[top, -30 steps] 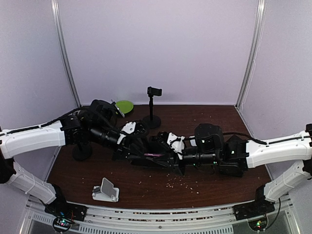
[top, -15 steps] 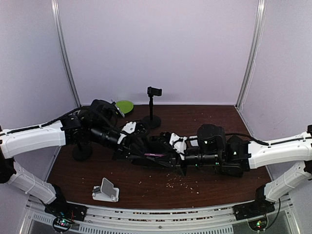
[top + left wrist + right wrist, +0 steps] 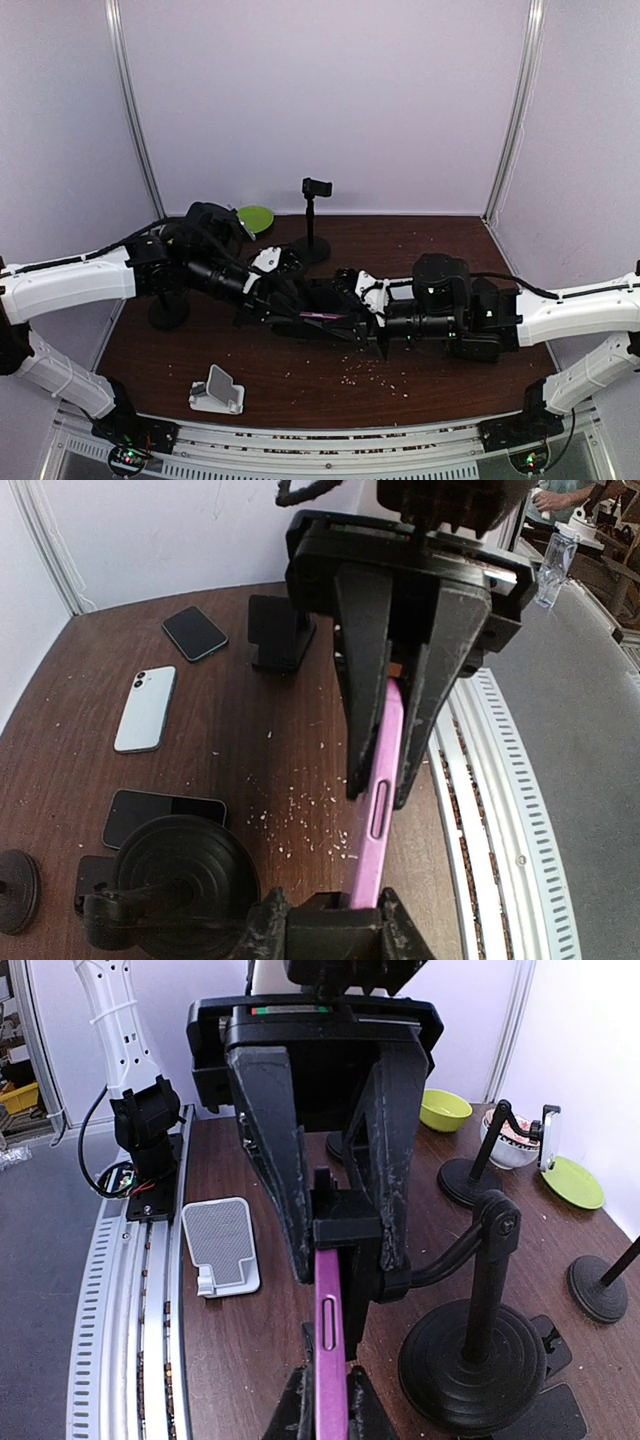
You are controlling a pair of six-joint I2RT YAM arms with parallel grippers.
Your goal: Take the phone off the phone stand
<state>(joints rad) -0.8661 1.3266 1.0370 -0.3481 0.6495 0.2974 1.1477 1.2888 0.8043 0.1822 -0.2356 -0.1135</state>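
Note:
A purple phone [image 3: 331,1345] hangs level between both grippers above the table; it shows as a thin pink edge in the top view [image 3: 322,316]. One end sits in the black clamp [image 3: 345,1228] of the phone stand, whose arm runs to a round black base [image 3: 480,1360]. My left gripper [image 3: 325,920] is shut on that clamp [image 3: 335,932]. My right gripper [image 3: 328,1400] is shut on the phone's other end and shows in the left wrist view [image 3: 398,735]. In the top view, the left gripper [image 3: 290,300] and right gripper [image 3: 352,315] meet mid-table.
A white phone stand [image 3: 217,391] lies near the front left. A green plate [image 3: 255,217] and a black tripod stand [image 3: 315,220] are at the back. A light blue phone [image 3: 145,708] and two black phones [image 3: 195,632] lie flat. Crumbs dot the table.
My right arm has drawn back a little to the right with the phone. The left arm has barely moved.

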